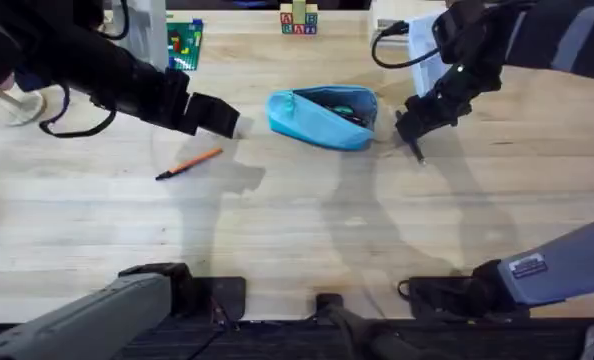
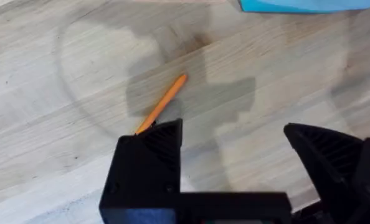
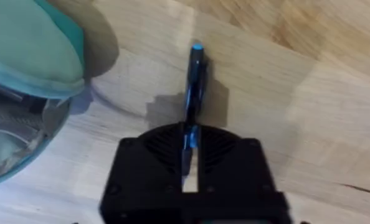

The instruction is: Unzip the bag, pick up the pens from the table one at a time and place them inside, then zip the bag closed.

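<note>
Right gripper [image 3: 191, 158] clamped on the black pen [image 3: 195, 93], fingers pinched near one end so the barrel sticks out ahead with its blue-tipped end free; judged a grip chosen to feed the pen lengthwise into the pouch. In the overhead view this gripper [image 1: 414, 140] hangs just beside the right end of the bag [image 1: 322, 118], pen [image 1: 417, 153] in its fingers, though contact with the wood cannot be told. Bag lies on its side, light blue, zipper already open, dark lining showing toward the camera; mouth faces up and forward, so the pen needs a short carry over the rim. Left gripper [image 2: 235, 146] wide apart, holding nothing, hovering above the orange pen [image 2: 163, 102], which lies flat on the planks partly under one finger. Overhead: orange pen [image 1: 189, 163] rests well left of the bag, left gripper [image 1: 217, 115] between the two. Step in hand, by judgement: first pen being picked up, orange one waiting, zipping not yet done
</note>
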`<state>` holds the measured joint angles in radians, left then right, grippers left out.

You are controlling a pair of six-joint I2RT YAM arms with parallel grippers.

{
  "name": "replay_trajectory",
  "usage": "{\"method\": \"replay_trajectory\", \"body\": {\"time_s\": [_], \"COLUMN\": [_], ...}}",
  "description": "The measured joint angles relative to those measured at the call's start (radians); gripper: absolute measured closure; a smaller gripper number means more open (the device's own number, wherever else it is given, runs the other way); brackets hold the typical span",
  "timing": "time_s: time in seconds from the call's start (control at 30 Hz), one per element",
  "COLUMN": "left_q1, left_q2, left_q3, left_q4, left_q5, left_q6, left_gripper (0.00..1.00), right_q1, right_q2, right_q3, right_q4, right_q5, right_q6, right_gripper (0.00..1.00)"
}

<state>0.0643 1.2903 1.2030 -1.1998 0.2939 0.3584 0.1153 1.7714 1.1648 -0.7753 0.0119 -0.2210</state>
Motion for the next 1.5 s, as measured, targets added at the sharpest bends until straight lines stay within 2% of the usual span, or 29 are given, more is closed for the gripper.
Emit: {"method": "replay_trajectory", "body": {"time_s": [0.03, 0.1, 0.5, 0.77, 1.03, 1.07, 1.17, 1.5], "left_q1": [0.000, 0.000, 0.000, 0.000, 0.000, 0.000, 0.000, 0.000], "left_q2": [0.000, 0.000, 0.000, 0.000, 0.000, 0.000, 0.000, 0.000], "left_q3": [0.000, 0.000, 0.000, 0.000, -0.001, -0.002, -0.003, -0.005], "left_q4": [0.000, 0.000, 0.000, -0.001, -0.001, -0.001, -0.001, -0.001], "left_q5": [0.000, 0.000, 0.000, 0.000, 0.000, 0.000, 0.000, 0.000], "left_q6": [0.000, 0.000, 0.000, 0.000, 0.000, 0.000, 0.000, 0.000], "left_gripper": [0.006, 0.006, 0.005, 0.005, 0.004, 0.005, 0.005, 0.006], "right_q1": [0.000, 0.000, 0.000, 0.000, 0.000, 0.000, 0.000, 0.016], "right_q2": [0.000, 0.000, 0.000, -0.016, -0.213, -0.295, -0.372, -0.544], "right_q3": [0.000, 0.000, 0.001, 0.051, 0.144, 0.149, 0.149, 0.149], "right_q4": [-0.002, -0.003, -0.013, -0.156, -0.198, -0.202, -0.206, -0.204], "right_q5": [-0.001, -0.005, -0.008, -0.008, -0.008, -0.008, -0.008, -0.009], "right_q6": [0.002, 0.006, 0.009, 0.022, 0.027, 0.017, 0.004, -0.111], "right_gripper": [0.921, 0.958, 0.968, 0.970, 0.969, 0.969, 0.969, 0.968]}}
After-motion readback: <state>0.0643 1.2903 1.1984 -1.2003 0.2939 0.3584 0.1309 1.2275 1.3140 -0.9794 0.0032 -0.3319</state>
